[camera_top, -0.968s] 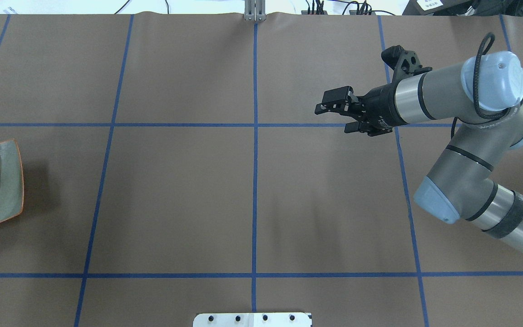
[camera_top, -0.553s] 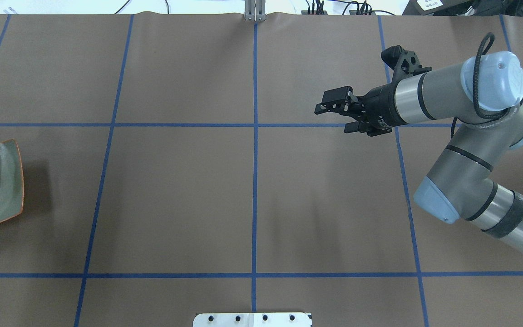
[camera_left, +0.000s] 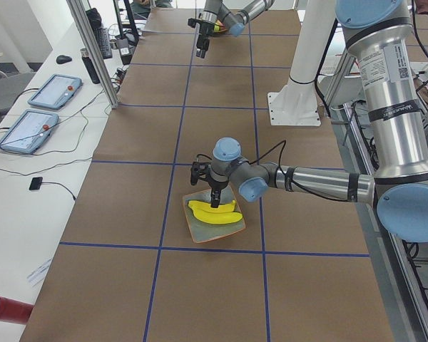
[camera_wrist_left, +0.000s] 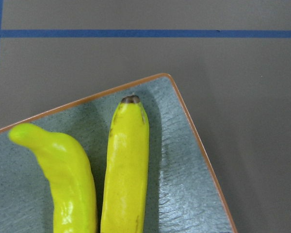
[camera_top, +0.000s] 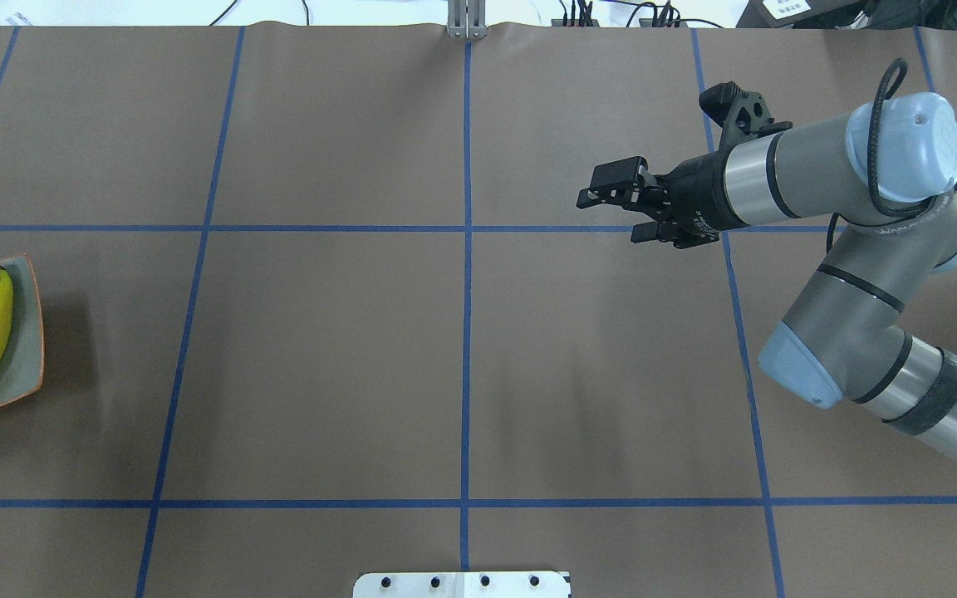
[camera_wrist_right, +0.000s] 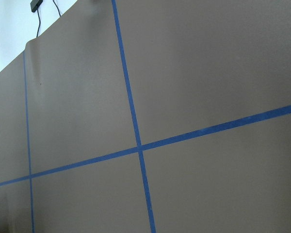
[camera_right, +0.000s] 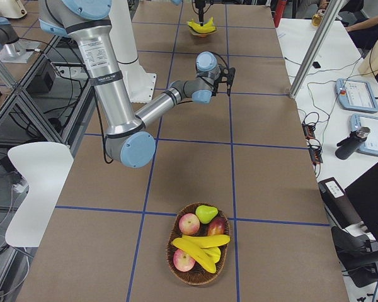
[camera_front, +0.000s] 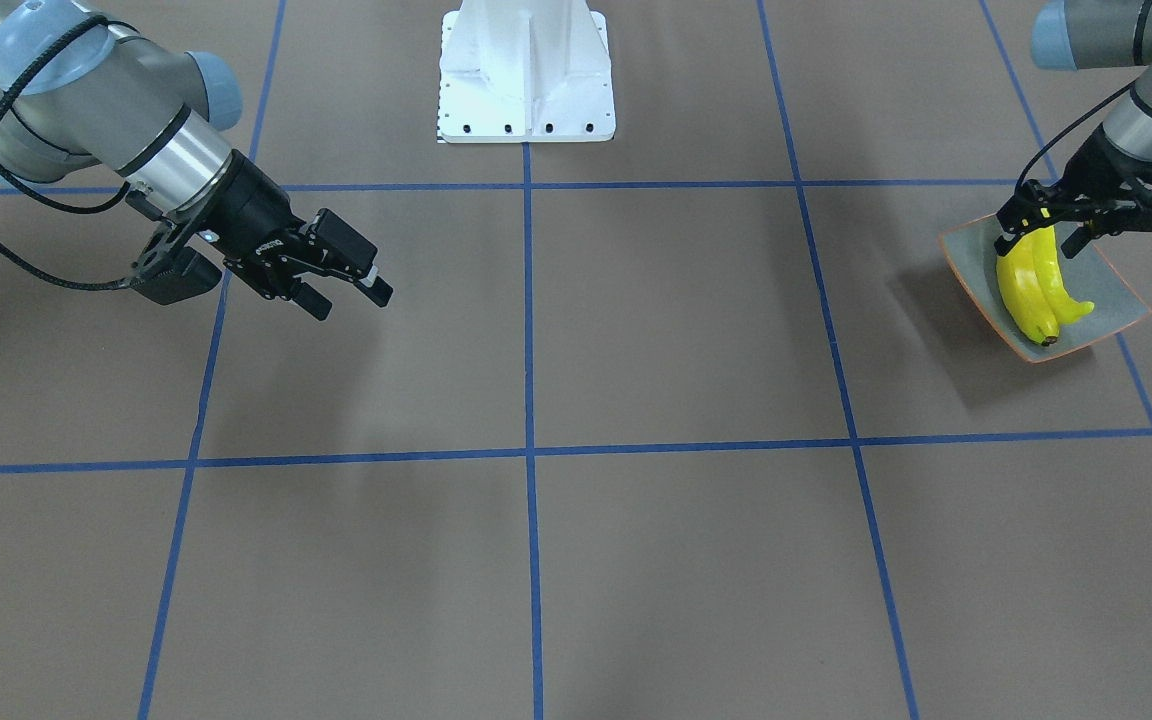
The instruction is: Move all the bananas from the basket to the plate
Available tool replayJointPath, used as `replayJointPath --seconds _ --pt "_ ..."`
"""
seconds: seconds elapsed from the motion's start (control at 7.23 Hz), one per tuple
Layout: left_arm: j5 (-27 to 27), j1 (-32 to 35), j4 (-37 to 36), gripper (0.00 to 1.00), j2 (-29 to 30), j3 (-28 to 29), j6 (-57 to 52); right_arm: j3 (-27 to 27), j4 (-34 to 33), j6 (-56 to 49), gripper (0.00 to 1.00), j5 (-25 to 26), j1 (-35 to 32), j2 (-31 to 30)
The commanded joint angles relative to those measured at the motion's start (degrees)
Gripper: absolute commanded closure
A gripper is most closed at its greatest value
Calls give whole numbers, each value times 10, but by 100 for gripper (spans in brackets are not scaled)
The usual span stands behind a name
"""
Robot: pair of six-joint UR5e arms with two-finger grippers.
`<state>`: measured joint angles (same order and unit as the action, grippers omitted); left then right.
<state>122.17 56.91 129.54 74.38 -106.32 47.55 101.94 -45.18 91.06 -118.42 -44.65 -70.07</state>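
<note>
Left end effector (camera_front: 1041, 238) straddles bananas (camera_front: 1031, 290) on the plate (camera_top: 27, 349), overhead 9 o'clock, grip unclear; right end effector (camera_front: 350, 300) spread wide.

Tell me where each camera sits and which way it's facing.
Front-facing: across the table, facing the base; both arms, left gripper at the plate.
Overhead: behind the robot, looking down; right gripper, right arm.
Exterior left: table's left end; near left arm over bananas.
Exterior right: right end; basket nearest, right arm.
Left wrist: straight down on the plate; no arm visible.
Right wrist: taped table; no arm visible.
Shared: front-facing, exterior left and left wrist all show bananas on the plate.
</note>
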Motion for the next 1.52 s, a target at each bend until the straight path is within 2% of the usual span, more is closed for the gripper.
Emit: replayJointPath --seconds 0.0,0.28,0.55,0.83,0.97,1.11,1.38 --pt "5 4 1 0 8 -10 0 5 0 -2 0 -8 -28 -29" --pt "7 3 -1 0 43 -34 10 9 0 -80 0 -22 -77 -102" --pt "8 -2 -2 0 92 -32 58 8 0 -226 0 -65 -167 -204" --pt "9 -4 -2 0 107 -32 73 -6 -3 -355 0 -77 -254 -284" --pt "9 -4 -2 0 108 -31 73 -29 -10 -443 0 -88 -318 -316" --pt "9 -4 -2 0 110 -30 73 -77 -11 -511 0 -121 -389 -324" --pt "9 -8 -2 0 111 -29 74 -140 -18 -614 0 -111 -463 -342"
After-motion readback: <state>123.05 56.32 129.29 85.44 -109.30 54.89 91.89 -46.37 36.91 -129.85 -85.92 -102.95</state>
